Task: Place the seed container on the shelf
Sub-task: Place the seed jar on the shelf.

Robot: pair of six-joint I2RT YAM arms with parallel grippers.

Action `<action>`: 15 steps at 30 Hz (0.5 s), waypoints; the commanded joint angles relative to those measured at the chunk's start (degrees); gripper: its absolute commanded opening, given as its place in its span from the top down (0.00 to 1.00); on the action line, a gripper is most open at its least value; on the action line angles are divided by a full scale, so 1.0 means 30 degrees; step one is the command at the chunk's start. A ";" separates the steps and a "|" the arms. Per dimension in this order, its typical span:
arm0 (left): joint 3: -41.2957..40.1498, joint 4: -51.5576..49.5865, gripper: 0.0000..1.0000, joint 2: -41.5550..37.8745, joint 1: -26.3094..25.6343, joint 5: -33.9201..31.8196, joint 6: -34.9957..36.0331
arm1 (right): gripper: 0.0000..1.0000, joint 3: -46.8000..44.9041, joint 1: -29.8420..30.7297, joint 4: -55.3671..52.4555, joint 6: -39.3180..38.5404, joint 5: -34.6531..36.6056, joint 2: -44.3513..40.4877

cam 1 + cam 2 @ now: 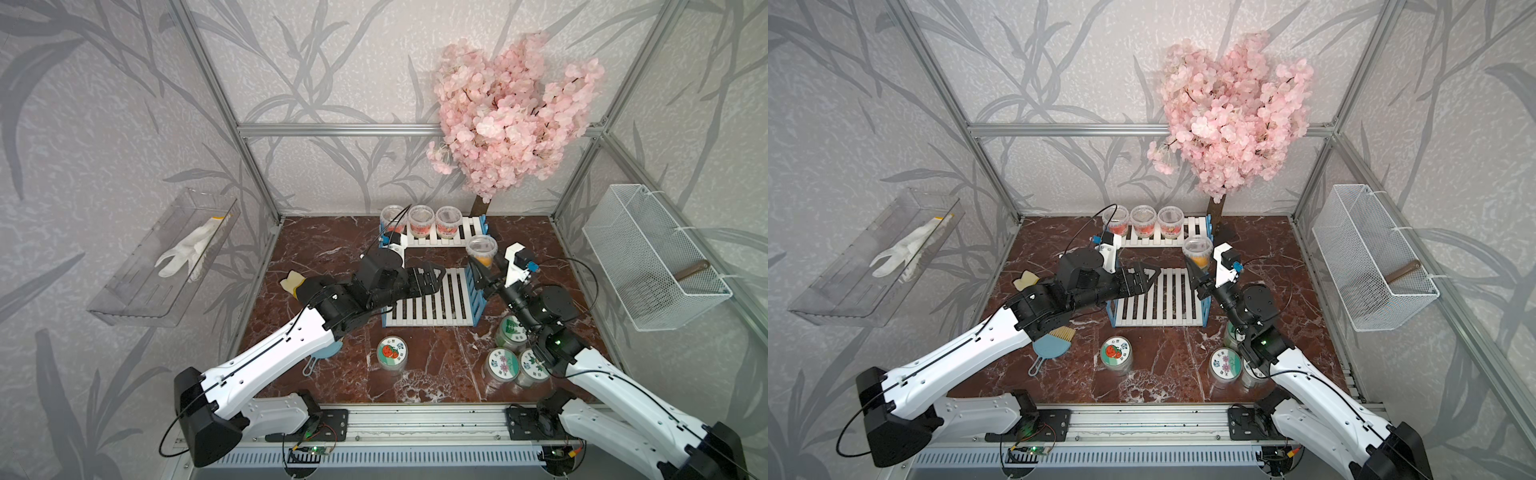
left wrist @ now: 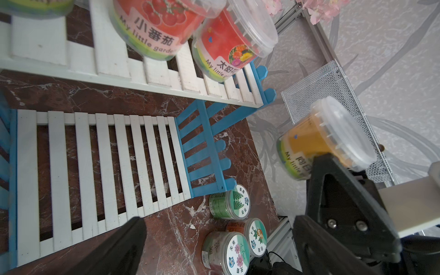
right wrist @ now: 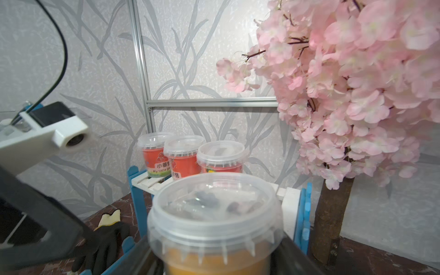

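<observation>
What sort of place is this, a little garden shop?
Probably a staged gardening corner inside a robot test booth, not a shop: an aluminium frame with leaf wallpaper walls it in, a pink blossom tree stands behind, and seed tubs line a small blue-and-white shelf.

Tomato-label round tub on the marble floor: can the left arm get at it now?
Probably yes. The left end effector is open and empty over the blue-and-white slatted shelf, and the tomato-label round tub stands alone in front of it.
</observation>
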 commanded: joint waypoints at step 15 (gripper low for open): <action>-0.1132 -0.0633 0.00 -0.1235 0.0343 -0.1749 0.2343 | 0.34 0.4063 -0.1255 -0.0447 0.0642 0.0838 0.4073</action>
